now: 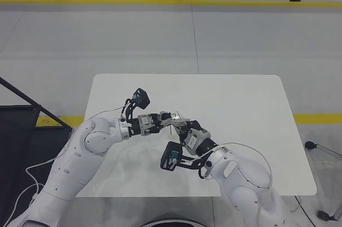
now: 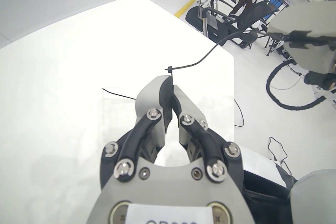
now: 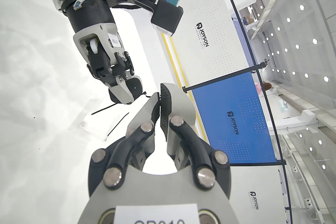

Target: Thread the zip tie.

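The zip tie (image 2: 197, 62) is held above the surface (image 2: 78, 51), gripped beside its head by the left claw (image 2: 172, 86), its tail pinched by the right claw (image 3: 160, 96). Threading seems under way; next, the tail must be pulled gently through.

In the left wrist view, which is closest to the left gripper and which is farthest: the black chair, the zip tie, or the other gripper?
1. zip tie: pinched in the left gripper's jaws, so touching it.
2. right gripper: at the tie's other end, clamped on its tail.
3. black office chair: on the floor, beyond the table.
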`<state>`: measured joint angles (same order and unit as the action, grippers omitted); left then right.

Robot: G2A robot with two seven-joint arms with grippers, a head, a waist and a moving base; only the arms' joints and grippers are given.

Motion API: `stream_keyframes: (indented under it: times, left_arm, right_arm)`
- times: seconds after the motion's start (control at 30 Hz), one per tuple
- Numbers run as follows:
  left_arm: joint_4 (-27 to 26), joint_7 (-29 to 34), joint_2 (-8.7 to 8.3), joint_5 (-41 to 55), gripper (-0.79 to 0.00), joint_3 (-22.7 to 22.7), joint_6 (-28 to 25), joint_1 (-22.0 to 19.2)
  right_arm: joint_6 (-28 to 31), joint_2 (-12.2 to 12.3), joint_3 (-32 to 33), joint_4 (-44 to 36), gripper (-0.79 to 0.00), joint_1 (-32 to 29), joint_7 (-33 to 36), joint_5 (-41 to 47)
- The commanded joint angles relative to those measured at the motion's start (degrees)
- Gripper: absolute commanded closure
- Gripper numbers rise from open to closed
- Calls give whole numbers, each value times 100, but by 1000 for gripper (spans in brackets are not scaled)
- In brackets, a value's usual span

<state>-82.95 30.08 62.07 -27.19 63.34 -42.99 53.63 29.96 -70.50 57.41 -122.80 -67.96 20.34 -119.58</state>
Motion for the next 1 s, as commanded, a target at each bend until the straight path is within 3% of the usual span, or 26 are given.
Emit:
stream_keyframes:
  times: [0.0, 0.97]
  left_arm:
    - [-9, -46, -1, -9, 0, 9, 3, 11]
    - [-85, -571, -10, -96, 0, 152, 13, 144]
  right_arm:
    - [43, -5, -11, 11, 0, 16, 14, -5]
    - [1140, -102, -385, 253, 0, 453, 378, -126]
